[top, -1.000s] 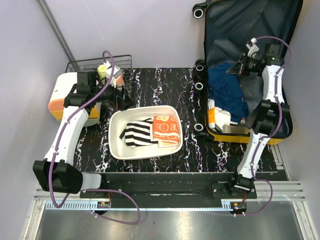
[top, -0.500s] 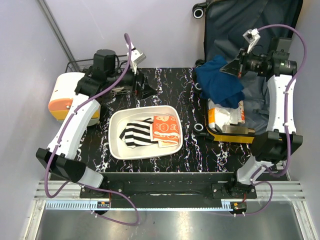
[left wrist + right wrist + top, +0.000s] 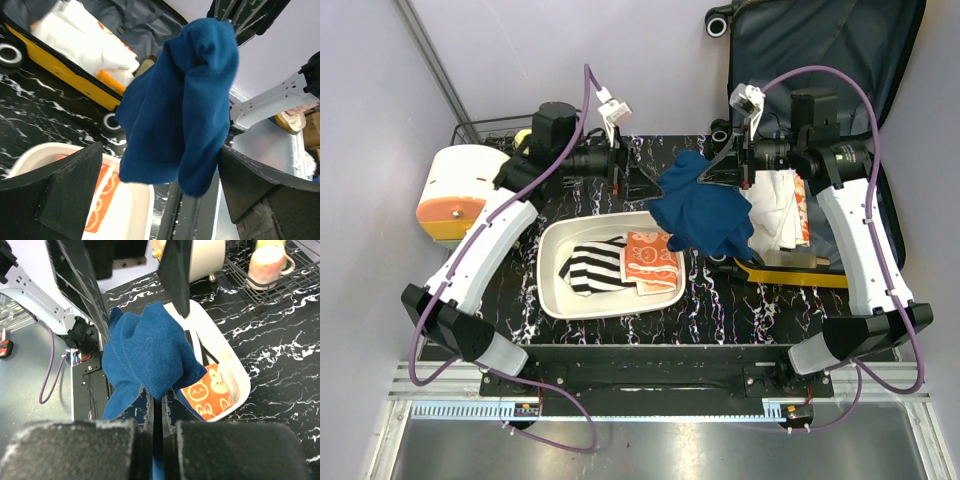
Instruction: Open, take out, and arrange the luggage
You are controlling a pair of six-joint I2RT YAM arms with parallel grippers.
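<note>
one blue cloth (image 3: 705,212) hangs pinched in right claw (image 3: 712,176); left claw (image 3: 648,183) spread wide.

One luggage (image 3: 820,50), one tray (image 3: 556,287), one blue garment (image 3: 705,210)

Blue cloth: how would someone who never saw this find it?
Find the open yellow luggage on the right. Between it and the white tray, a plain dark-blue cloth hangs in the air, pinched by the right hand. The striped cloth and orange cloth lie down in the tray.
</note>
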